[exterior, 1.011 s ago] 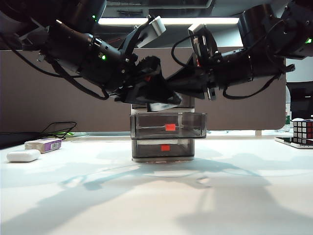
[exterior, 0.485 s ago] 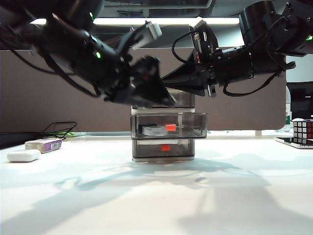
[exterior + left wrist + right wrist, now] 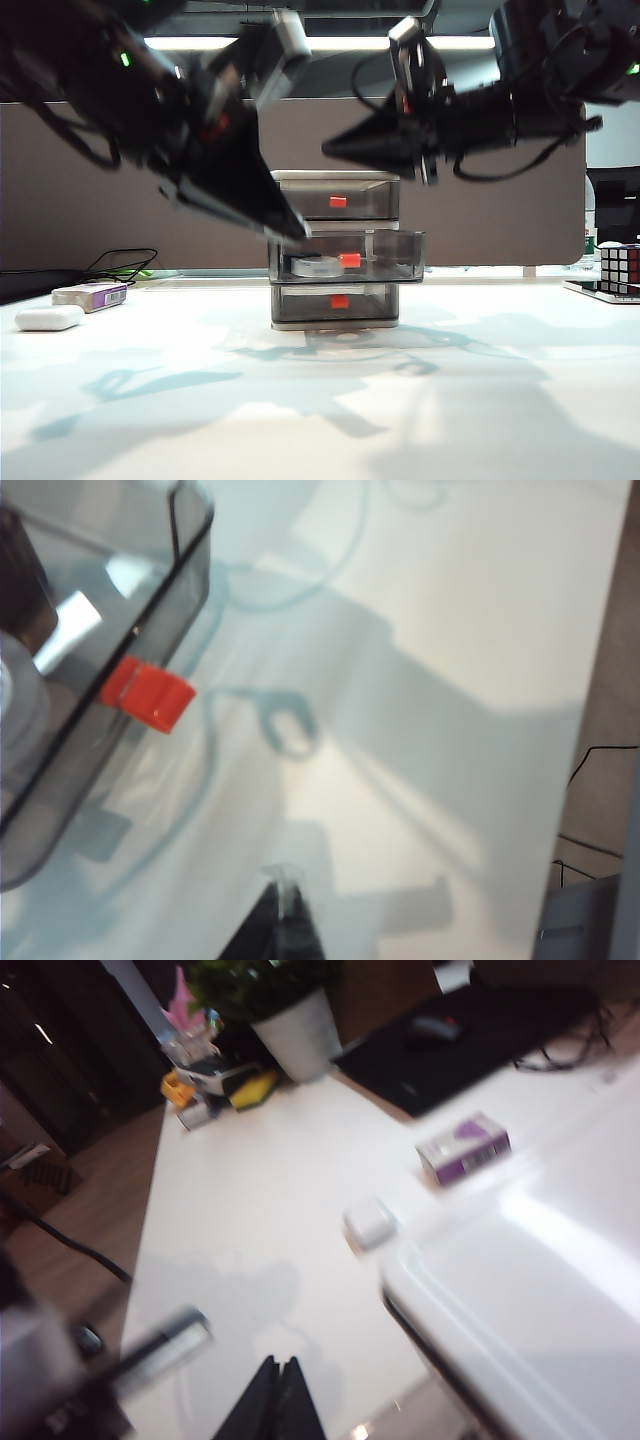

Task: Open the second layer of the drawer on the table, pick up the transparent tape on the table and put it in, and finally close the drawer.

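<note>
Left pincer (image 3: 295,230): clenched on nothing, tips together, held in the air with its tips at the upper left corner of the pulled-out middle tier. In the left wrist view its tips (image 3: 285,905) point down over bare white surface (image 3: 450,680), and the open tier's red handle (image 3: 148,694) lies off to one side of them.

Right pincer (image 3: 335,150): clenched, empty, pointing level toward the left arm, above the cabinet and clear of its top. In the right wrist view its tips (image 3: 275,1385) meet in a single dark wedge.

Drawer (image 3: 335,250): three-tier cabinet, smoky grey tiers in a pale frame, standing on the surface (image 3: 320,400) directly below the right pincer and just right of the left pincer's tips.

Second layer (image 3: 390,255): middle tier, pulled out toward the camera, red handle (image 3: 348,260) at its front, level with and just right of the left pincer's tips.

Transparent tape (image 3: 318,266): pale flat ring lying inside the open second layer, below and just right of the left pincer, apart from it.

White oval case (image 3: 47,318) and purple-and-white box (image 3: 90,296): on the surface well to the left of and below the left pincer, near one another.

Cube puzzle (image 3: 620,265): far right edge, well below the right arm.
</note>
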Controlling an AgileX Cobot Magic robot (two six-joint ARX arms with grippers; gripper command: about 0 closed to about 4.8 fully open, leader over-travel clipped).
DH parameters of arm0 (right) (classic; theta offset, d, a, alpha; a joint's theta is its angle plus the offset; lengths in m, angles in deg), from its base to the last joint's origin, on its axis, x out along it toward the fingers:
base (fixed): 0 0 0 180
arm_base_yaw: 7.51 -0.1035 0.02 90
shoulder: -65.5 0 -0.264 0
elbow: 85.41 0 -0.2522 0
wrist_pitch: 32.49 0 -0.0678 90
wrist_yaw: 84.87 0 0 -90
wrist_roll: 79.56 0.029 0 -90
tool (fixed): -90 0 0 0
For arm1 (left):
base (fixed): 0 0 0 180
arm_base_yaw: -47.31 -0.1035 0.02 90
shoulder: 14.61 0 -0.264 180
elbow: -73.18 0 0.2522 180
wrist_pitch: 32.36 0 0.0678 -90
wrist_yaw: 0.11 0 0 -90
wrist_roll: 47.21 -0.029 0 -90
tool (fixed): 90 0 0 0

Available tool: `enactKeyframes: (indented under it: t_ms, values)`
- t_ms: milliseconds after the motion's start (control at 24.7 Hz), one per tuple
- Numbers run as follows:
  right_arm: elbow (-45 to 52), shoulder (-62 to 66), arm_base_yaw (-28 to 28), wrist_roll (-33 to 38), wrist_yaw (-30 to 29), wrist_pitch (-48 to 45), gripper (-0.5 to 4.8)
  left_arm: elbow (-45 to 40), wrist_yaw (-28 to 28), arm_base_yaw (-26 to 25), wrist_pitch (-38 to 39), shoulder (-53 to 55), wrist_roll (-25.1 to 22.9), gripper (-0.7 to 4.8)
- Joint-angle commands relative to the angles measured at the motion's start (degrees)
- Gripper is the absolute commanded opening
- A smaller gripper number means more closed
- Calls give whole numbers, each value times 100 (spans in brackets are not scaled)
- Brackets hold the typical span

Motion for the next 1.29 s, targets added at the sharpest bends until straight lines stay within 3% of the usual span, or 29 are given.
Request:
enactKeyframes:
  t_ms: [40,243,485,688,849,1294]
  values:
    - [-271,-197,-7,164,122,-321,-5,22,44,7,-546,389,-11,-5]
    - [-905,-63,-20,-577,925,509,-5,22,24,7,-1154,802,42,-5]
    - [-1864,754,-17,-876,1047,1314,-5,22,-136,4,-1692,1143,44,-5]
    - [-1991,992,-17,-881,1073,1346,-5,24,-376,4,-1980,1261,42,-5]
    - [-1993,1029,-17,-1001,1469,1541,-5,28,-708,4,-2238,1311,46,-5]
    - [-1991,1032,-17,-1156,1519,1895,-5,28,-1488,4,-2603,1318,59,-5]
